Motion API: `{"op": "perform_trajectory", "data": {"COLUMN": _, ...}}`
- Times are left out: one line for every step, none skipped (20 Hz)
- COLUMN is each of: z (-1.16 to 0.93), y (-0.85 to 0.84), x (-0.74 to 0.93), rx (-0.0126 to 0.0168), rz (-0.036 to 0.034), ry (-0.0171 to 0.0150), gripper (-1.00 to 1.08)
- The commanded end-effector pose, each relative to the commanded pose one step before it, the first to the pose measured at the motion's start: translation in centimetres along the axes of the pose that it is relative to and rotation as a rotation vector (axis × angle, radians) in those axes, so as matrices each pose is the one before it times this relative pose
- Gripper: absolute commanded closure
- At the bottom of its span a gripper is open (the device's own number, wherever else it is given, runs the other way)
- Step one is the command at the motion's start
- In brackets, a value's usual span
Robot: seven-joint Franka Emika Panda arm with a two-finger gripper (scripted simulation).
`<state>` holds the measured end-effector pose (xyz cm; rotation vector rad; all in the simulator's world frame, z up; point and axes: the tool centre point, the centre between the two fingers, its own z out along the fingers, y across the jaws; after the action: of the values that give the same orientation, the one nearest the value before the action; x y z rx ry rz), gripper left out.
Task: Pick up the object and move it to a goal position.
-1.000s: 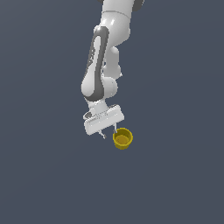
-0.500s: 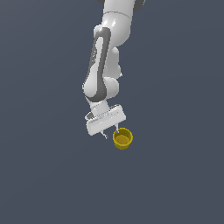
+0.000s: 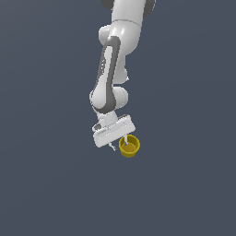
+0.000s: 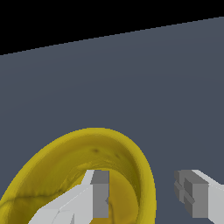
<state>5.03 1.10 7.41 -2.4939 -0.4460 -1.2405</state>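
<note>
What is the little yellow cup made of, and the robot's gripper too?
The yellow cup looks like matte plastic or glazed clay: smooth, with mottled darker ochre inside. It is a simulator's render, so that is a guess. The gripper looks like smooth white plastic or painted metal, with grey pads.

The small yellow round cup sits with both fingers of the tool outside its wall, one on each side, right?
Not quite. In the wrist view one finger is inside the small yellow round cup, over its ochre interior, and the other finger is outside the wall. The tool straddles the rim, jaws apart.
</note>
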Motion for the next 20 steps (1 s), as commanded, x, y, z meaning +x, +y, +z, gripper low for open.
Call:
{"op": "perform_trajectory", "data": {"z": 0.426, "y": 0.028, "x": 0.039, "rx": -0.00009, "rz": 0.00078, "ry": 0.00053, "gripper": -0.20}}
{"op": "perform_trajectory", "data": {"z": 0.047, "y": 0.014, "x": 0.029, "rx": 0.00015, "rz": 0.00029, "ry": 0.00036, "gripper": -0.20}}
{"op": "perform_trajectory", "data": {"z": 0.004, "y": 0.012, "x": 0.022, "rx": 0.00014, "rz": 0.00028, "ry": 0.00038, "gripper": -0.20}}
{"op": "perform_trajectory", "data": {"z": 0.000, "y": 0.000, "x": 0.000, "rx": 0.00000, "rz": 0.00000, "ry": 0.00000, "gripper": 1.08}}
{"op": "perform_trajectory", "data": {"z": 0.000, "y": 0.000, "x": 0.000, "rx": 0.00000, "rz": 0.00000, "ry": 0.00000, "gripper": 1.08}}
{"op": "perform_trajectory", "data": {"z": 0.000, "y": 0.000, "x": 0.000, "rx": 0.00000, "rz": 0.00000, "ry": 0.00000, "gripper": 1.08}}
{"op": "perform_trajectory", "data": {"z": 0.000, "y": 0.000, "x": 0.000, "rx": 0.00000, "rz": 0.00000, "ry": 0.00000, "gripper": 1.08}}
{"op": "perform_trajectory", "data": {"z": 0.000, "y": 0.000, "x": 0.000, "rx": 0.00000, "rz": 0.00000, "ry": 0.00000, "gripper": 1.08}}
{"op": "perform_trajectory", "data": {"z": 0.000, "y": 0.000, "x": 0.000, "rx": 0.00000, "rz": 0.00000, "ry": 0.00000, "gripper": 1.08}}
{"op": "perform_trajectory", "data": {"z": 0.000, "y": 0.000, "x": 0.000, "rx": 0.00000, "rz": 0.00000, "ry": 0.00000, "gripper": 1.08}}
{"op": "perform_trajectory", "data": {"z": 0.000, "y": 0.000, "x": 0.000, "rx": 0.00000, "rz": 0.00000, "ry": 0.00000, "gripper": 1.08}}
{"op": "perform_trajectory", "data": {"z": 0.000, "y": 0.000, "x": 0.000, "rx": 0.00000, "rz": 0.00000, "ry": 0.00000, "gripper": 1.08}}
{"op": "perform_trajectory", "data": {"z": 0.000, "y": 0.000, "x": 0.000, "rx": 0.00000, "rz": 0.00000, "ry": 0.00000, "gripper": 1.08}}
{"op": "perform_trajectory", "data": {"z": -0.018, "y": -0.003, "x": 0.003, "rx": 0.00000, "rz": 0.00000, "ry": 0.00000, "gripper": 1.08}}
{"op": "perform_trajectory", "data": {"z": -0.002, "y": -0.021, "x": 0.002, "rx": 0.00037, "rz": -0.00050, "ry": 0.00031, "gripper": 1.08}}
{"op": "perform_trajectory", "data": {"z": -0.018, "y": -0.072, "x": 0.025, "rx": 0.00147, "rz": -0.00137, "ry": 0.00139, "gripper": 1.08}}
{"op": "perform_trajectory", "data": {"z": -0.030, "y": -0.120, "x": 0.041, "rx": 0.00246, "rz": -0.00228, "ry": 0.00233, "gripper": 1.08}}
{"op": "perform_trajectory", "data": {"z": -0.042, "y": -0.170, "x": 0.058, "rx": 0.00346, "rz": -0.00320, "ry": 0.00326, "gripper": 1.08}}
{"op": "perform_trajectory", "data": {"z": -0.054, "y": -0.217, "x": 0.073, "rx": 0.00445, "rz": -0.00411, "ry": 0.00418, "gripper": 1.08}}
{"op": "perform_trajectory", "data": {"z": -0.066, "y": -0.266, "x": 0.089, "rx": 0.00545, "rz": -0.00503, "ry": 0.00511, "gripper": 1.08}}
